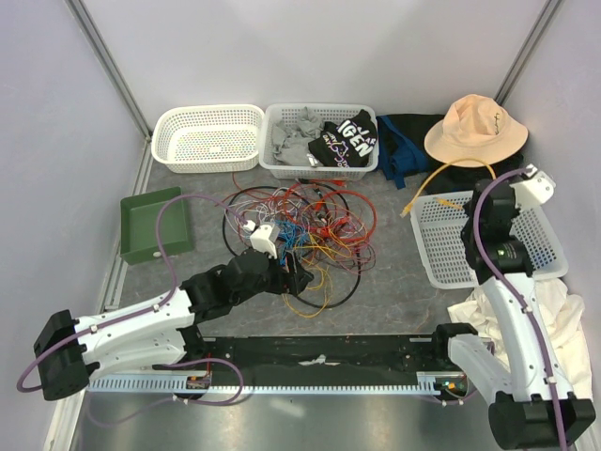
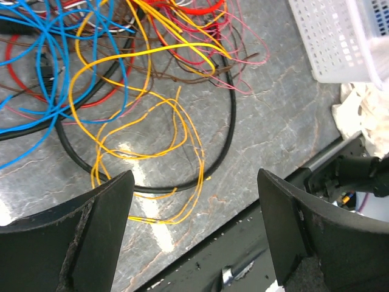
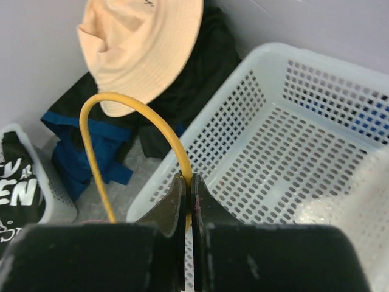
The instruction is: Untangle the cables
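Observation:
A loose tangle of cables (image 1: 305,225), red, orange, yellow, blue, white and black, lies in the middle of the table. In the left wrist view, thin yellow loops (image 2: 152,152), a black cable (image 2: 231,115) and blue strands (image 2: 36,73) lie just beyond my fingers. My left gripper (image 1: 299,278) (image 2: 193,182) is open and empty at the near edge of the tangle. My right gripper (image 1: 467,202) (image 3: 189,182) is shut on a thick yellow cable (image 3: 130,103) (image 1: 427,178). It holds the cable over the rim of a white basket (image 3: 304,152), and the cable arches back down to a free end.
The white basket (image 1: 441,268) is at right. Two more white baskets (image 1: 208,136) (image 1: 282,167) stand at the back, one holding clothes. A green tray (image 1: 150,225) is at left. A peach hat (image 1: 474,127) lies on dark clothes. A white cloth (image 1: 559,310) and a black bar (image 1: 319,352) are near.

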`<state>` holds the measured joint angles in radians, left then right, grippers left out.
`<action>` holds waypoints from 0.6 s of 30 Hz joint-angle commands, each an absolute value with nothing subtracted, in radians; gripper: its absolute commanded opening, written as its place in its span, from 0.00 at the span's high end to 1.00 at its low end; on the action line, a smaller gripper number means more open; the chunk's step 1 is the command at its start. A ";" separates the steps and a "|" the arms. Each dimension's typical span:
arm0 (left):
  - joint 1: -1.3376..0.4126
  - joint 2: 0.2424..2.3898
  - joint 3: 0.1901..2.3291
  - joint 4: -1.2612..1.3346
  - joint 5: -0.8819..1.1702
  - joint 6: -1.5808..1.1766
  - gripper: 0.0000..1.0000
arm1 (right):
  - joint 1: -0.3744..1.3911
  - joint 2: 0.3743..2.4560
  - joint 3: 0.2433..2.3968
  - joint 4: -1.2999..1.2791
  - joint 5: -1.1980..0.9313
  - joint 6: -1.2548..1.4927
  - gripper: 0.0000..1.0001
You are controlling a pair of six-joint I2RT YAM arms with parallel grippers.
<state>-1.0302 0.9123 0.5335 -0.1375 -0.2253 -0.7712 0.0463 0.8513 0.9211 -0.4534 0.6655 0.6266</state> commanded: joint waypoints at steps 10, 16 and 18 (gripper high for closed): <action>-1.034 0.877 0.512 -0.098 -0.195 -0.799 0.12 | -0.100 0.687 0.617 -0.417 0.653 0.859 1.00; -1.034 0.873 0.502 -0.100 -0.181 -0.819 0.12 | -0.120 0.710 0.600 -0.411 0.578 0.865 0.55; -1.034 0.873 0.500 -0.101 -0.178 -0.824 0.12 | -0.118 0.692 0.629 -0.417 0.591 0.839 0.24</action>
